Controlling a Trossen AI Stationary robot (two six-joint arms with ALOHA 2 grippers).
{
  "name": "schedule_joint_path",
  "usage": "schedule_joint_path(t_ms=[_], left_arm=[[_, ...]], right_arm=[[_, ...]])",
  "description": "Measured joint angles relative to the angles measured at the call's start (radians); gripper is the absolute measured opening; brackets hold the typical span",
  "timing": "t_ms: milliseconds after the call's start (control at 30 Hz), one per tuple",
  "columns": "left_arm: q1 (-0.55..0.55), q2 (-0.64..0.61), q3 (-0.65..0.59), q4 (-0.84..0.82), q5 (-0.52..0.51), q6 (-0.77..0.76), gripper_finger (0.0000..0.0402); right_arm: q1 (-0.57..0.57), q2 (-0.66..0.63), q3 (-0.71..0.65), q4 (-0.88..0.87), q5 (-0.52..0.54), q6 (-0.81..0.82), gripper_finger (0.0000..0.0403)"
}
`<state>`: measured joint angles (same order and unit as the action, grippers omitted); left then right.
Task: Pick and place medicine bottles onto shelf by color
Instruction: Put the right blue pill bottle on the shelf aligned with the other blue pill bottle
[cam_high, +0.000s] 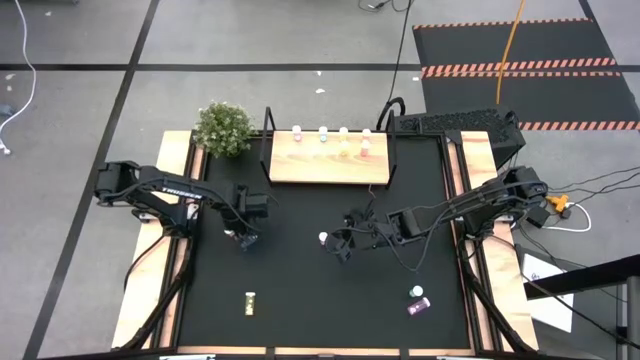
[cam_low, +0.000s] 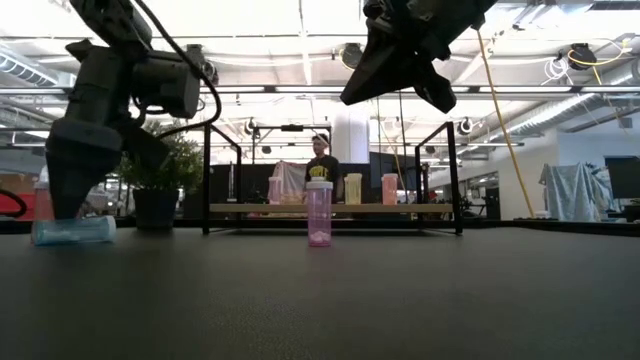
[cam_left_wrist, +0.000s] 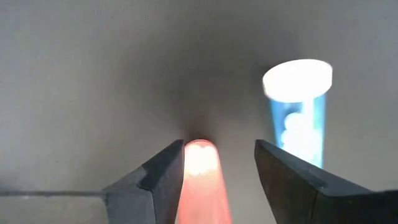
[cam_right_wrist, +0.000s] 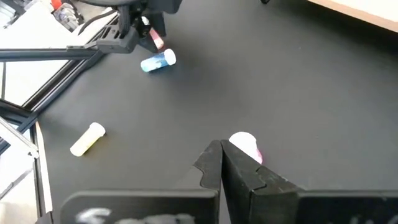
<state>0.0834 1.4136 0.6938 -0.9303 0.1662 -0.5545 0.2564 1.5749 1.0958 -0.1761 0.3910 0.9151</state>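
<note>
Altogether four medicine bottles (cam_high: 343, 133) on the shelf (cam_high: 325, 160), six on the table (cam_high: 300, 300).

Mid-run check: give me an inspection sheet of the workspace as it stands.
Surface: black mat, no spills seen.
Job's things: shelf holds four bottles. Pink bottle stands upright mid-mat. Blue bottle and yellow bottle lie on their sides. Two more bottles sit on the right arm's side.
Clutter: nothing seen.
Grippers: left gripper is open, astride a red-pink bottle. Right gripper is shut and empty, beside the pink bottle.
Cables: loose loops along the right arm.
Surroundings: plant, keyboard, a person beyond the shelf.
</note>
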Motion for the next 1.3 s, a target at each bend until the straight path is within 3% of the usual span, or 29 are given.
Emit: schedule_joint_path(t_ms=[400,700,1000,1100,1200,1300], left_arm=[[0.000,0.000,0.003,0.039,0.050,0.037,0.0198],[0.000,0.000,0.004,0.061,0.088,0.082,0.0198],[0.000,0.000,0.004,0.071,0.088,0.090,0.0198],[0.000,0.000,0.013,0.068,0.088,0.089,0.0198],[0.000,0.000,0.038,0.067,0.088,0.090,0.0198],[0.000,-0.003,0.081,0.059,0.087,0.119,0.0198]], right_arm=[[-0.087,0.000,0.000,0.055,-0.004,-0.015,0.0002],[-0.157,0.000,0.000,0.086,-0.133,-0.041,0.0041],[-0.159,0.000,0.000,0.079,-0.134,-0.095,0.0078],[-0.142,-0.002,0.000,0.021,-0.190,-0.177,0.0086],[-0.088,-0.025,0.000,-0.131,-0.292,-0.291,0.0094],[-0.002,-0.074,0.000,-0.318,-0.314,-0.417,0.0108]])
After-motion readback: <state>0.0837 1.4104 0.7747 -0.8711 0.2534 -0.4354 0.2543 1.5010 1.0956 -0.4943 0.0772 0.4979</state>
